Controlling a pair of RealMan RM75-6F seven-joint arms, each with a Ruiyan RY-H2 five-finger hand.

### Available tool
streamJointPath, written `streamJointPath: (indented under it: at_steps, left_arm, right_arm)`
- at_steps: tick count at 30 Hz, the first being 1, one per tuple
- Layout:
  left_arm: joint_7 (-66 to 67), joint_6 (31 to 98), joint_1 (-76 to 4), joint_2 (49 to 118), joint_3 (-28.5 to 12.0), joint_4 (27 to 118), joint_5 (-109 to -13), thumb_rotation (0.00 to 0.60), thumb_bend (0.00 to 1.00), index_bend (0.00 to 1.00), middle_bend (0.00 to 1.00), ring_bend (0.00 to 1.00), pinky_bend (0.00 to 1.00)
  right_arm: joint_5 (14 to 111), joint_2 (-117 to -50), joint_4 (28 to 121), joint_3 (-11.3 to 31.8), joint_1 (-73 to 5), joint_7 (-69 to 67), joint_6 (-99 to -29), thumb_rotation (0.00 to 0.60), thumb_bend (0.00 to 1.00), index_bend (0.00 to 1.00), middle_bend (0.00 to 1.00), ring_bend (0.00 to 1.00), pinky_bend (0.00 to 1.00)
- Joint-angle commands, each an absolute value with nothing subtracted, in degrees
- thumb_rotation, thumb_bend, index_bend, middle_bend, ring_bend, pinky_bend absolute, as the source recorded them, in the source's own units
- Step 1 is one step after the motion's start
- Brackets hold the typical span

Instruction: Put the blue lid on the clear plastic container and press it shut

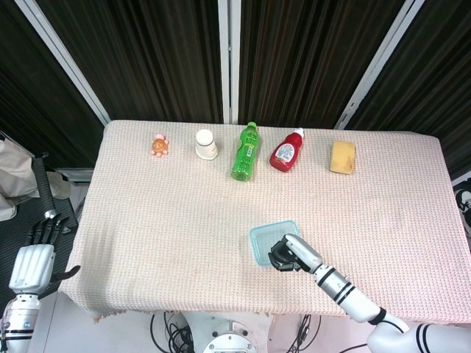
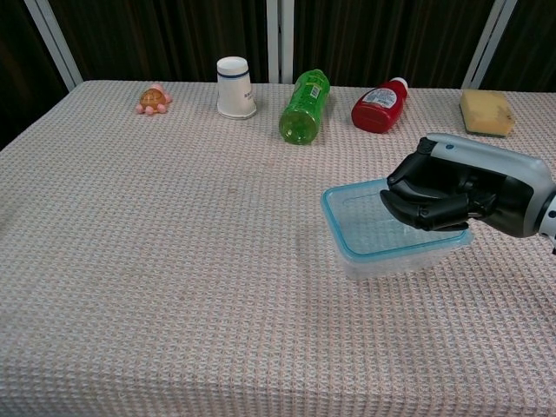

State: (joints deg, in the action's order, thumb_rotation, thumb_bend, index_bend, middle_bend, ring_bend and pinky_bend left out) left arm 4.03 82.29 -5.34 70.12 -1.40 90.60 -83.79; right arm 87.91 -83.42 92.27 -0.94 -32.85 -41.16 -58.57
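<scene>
The clear plastic container (image 2: 382, 259) stands on the table right of centre, with the blue-rimmed lid (image 2: 358, 228) lying on top of it; both also show in the head view as one container (image 1: 266, 239). My right hand (image 2: 434, 193) has its fingers curled into a fist and hovers above the lid's right half, covering that part. In the head view the right hand (image 1: 288, 254) sits at the container's near right corner. My left hand (image 1: 33, 261) hangs off the table's left edge, fingers apart and holding nothing.
Along the far edge lie an orange toy (image 1: 159, 144), a white cup (image 1: 207, 144), a green bottle (image 1: 244, 152) on its side, a red sauce bottle (image 1: 286, 151) and a yellow sponge (image 1: 342, 157). The tablecloth (image 1: 169, 220) covers the table.
</scene>
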Motion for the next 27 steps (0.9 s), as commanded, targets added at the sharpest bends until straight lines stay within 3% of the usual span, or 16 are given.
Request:
streamJointPath:
  at_steps: [1, 27]
  left_arm:
    - [4.05, 82.30, -5.36, 70.12, -1.34, 90.59, -83.90, 0.600, 0.06, 0.08, 0.00, 0.00, 0.00]
    - [3.29, 81.79, -5.42, 70.65, -1.29, 89.73, -83.52, 0.600, 0.06, 0.08, 0.00, 0.00, 0.00]
  right_arm:
    - [87.28, -84.75, 91.11, -0.15, -32.83, -40.77, -58.61, 0.600, 0.67, 1.00, 0.93, 0.93, 0.97]
    - [85.55, -89.17, 86.63, 0.57, -32.43, -38.06, -56.79, 0.600, 0.68, 1.00, 0.93, 0.92, 0.97]
